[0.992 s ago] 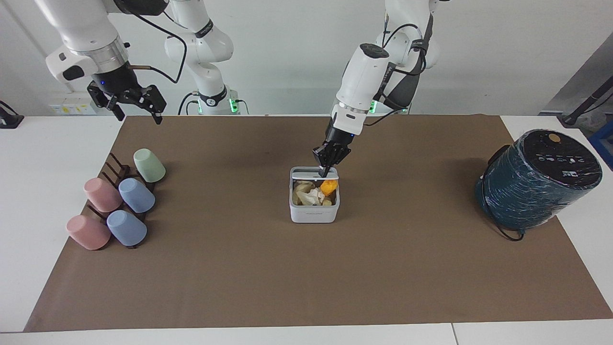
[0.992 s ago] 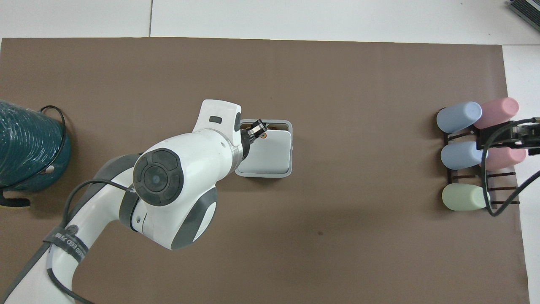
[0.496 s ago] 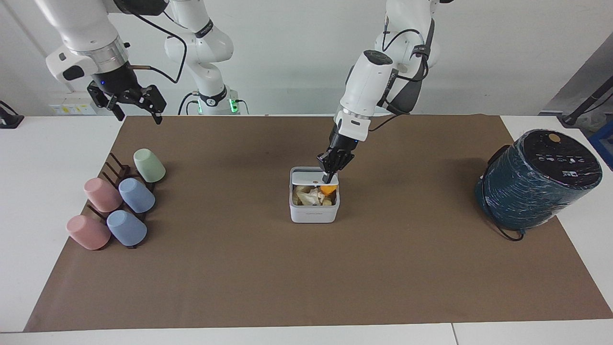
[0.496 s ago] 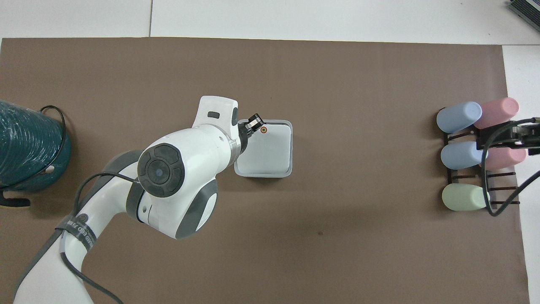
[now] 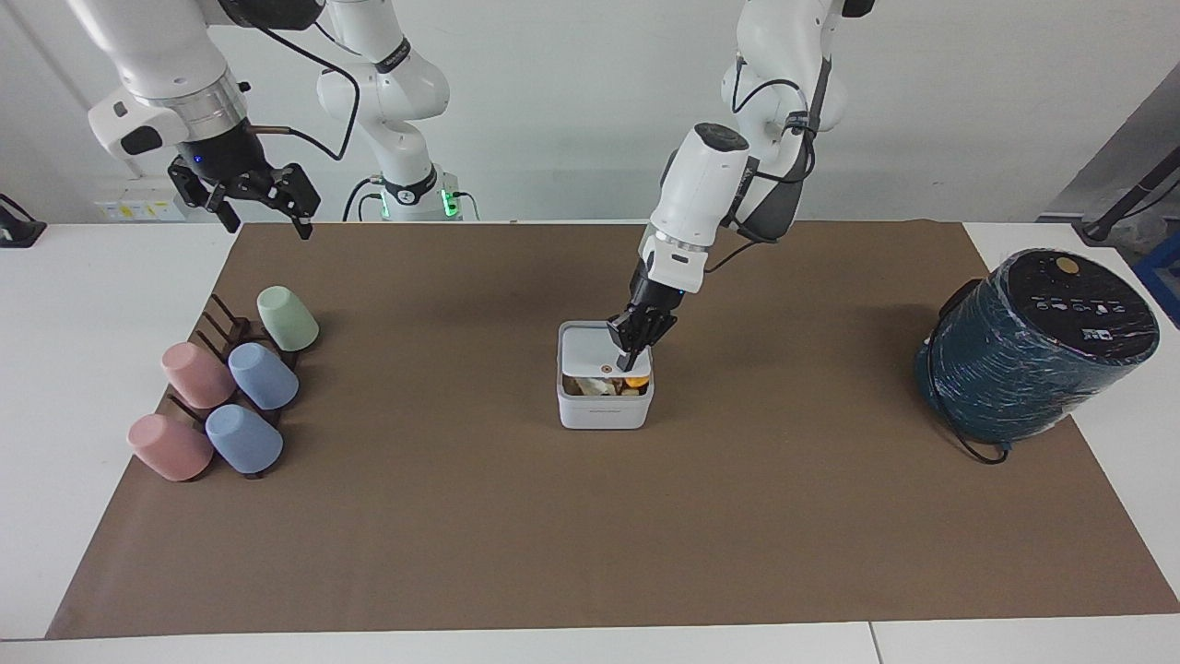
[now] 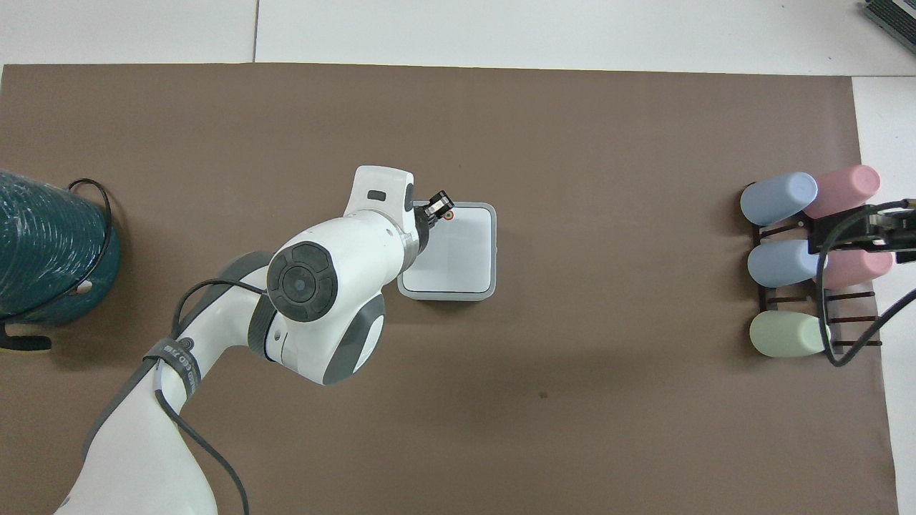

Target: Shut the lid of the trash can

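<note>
facing view: the trash can sits mid-surface; the lid is tilted, scraps showing below. the left hand, fingers narrow, presses the lid's edge. the right hand, spread wide, waits over the cup rack.

overhead view: the left hand covers the lid's corner beside its orange dot.

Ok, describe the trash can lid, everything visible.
The lid is a flat white square plastic flap with rounded corners and a small orange-brown dot near its free edge. Hinged on the trash can's robot-side edge, it tilts nearly shut, rubbish still showing beneath. The left gripper presses on it.
</note>
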Motion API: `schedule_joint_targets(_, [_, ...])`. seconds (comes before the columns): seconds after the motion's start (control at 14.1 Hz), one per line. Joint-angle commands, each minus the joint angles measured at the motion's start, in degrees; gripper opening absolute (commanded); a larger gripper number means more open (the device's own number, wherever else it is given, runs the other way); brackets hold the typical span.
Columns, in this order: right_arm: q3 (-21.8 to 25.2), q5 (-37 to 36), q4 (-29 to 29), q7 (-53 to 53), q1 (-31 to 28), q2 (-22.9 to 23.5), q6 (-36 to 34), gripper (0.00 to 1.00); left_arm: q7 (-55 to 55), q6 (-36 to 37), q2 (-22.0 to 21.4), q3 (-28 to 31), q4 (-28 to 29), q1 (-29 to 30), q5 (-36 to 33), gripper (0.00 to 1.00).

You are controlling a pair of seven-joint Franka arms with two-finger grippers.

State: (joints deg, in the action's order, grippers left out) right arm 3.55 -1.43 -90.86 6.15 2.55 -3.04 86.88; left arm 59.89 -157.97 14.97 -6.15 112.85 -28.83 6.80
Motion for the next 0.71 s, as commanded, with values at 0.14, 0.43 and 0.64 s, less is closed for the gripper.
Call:
schedule_joint_targets(0.14, [-0.2,1.0,-0.7,-1.5,-0.5,-0.8,0.1,1.00,-0.4,-3.4,3.8,0.2,-0.7,-0.3,0.3,0.00])
schedule_joint_targets(0.43, [-0.2,1.0,-0.7,-1.5,-0.5,-0.8,0.1,1.00,-0.5,5.0,3.8,0.2,-6.0,0.2,0.1,0.00])
schedule_joint_targets(0.64, [-0.2,1.0,-0.7,-1.5,-0.5,-0.8,0.1,1.00,-0.5,10.0,2.9,0.2,-8.2,0.4,0.1,0.00])
